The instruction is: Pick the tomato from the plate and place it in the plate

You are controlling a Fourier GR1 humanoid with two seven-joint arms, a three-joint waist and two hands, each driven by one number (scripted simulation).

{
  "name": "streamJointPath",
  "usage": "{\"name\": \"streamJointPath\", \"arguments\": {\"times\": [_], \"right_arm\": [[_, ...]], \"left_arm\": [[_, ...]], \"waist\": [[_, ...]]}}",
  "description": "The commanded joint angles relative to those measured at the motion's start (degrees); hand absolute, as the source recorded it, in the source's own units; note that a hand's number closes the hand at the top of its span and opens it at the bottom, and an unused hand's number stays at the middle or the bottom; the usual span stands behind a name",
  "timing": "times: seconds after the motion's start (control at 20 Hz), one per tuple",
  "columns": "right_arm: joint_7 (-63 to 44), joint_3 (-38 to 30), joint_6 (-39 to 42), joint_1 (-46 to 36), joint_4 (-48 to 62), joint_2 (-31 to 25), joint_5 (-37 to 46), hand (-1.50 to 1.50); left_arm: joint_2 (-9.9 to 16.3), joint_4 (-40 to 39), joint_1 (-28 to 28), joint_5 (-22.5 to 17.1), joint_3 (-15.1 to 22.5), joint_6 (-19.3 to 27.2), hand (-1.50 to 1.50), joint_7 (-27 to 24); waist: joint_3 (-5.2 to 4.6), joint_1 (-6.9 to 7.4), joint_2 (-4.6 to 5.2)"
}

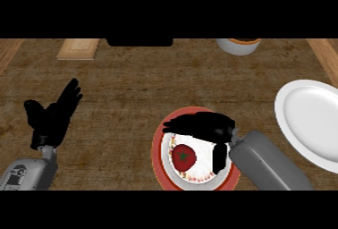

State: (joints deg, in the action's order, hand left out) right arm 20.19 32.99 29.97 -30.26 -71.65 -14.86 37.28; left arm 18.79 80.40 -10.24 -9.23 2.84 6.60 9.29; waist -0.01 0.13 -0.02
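You have two robot hands: the left robot hand (pixel 51 117) rests open, fingers up. One round red tomato (pixel 184 156) lies on the red-rimmed plate (pixel 159 154); your right robot hand (pixel 203 126) spreads above it, holding nothing. A second, plain white plate (pixel 310 120) sits far right on the brown tabletop (pixel 145 80).

There is only one view, from the robot's head, and it looks steeply down on the brown table (pixel 132 80). It is close to the surface: both forearms enter from the lower edge, the left robot hand (pixel 51 117) at the left side and the right robot hand (pixel 203 125) near the middle. The white plate (pixel 310 116) is cut by the right edge
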Motion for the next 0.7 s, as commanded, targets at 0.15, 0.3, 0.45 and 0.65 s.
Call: {"name": "streamJointPath", "arguments": {"times": [0.15, 0.3, 0.45, 0.65], "right_arm": [[-0.4, -1.0, -1.4, -0.4, 4.0, 5.5, 7.9, -1.50], [-0.7, -1.3, -2.6, 2.3, 3.8, 8.1, 10.8, -1.50], [3.6, -2.4, -5.4, -0.4, 10.5, 9.0, 14.1, -1.50], [3.5, -0.2, -2.4, 0.7, 8.7, 8.2, 16.7, -1.50]], "left_arm": [[-0.6, 6.4, 2.1, 0.5, -1.4, -1.5, 0.00, 5.1], [-1.3, 2.6, 1.2, 1.3, -3.0, -3.7, 0.00, 2.0], [-2.6, -1.5, -0.6, 2.1, -4.6, -3.0, 0.00, -0.1], [-4.9, -0.9, 1.2, 4.4, -2.9, -1.9, 0.00, -1.4]], "waist": [[0.02, 0.30, -0.01], [0.01, 0.06, 0.01], [0.01, 0.09, 0.08], [0.00, 0.05, 0.05]]}}
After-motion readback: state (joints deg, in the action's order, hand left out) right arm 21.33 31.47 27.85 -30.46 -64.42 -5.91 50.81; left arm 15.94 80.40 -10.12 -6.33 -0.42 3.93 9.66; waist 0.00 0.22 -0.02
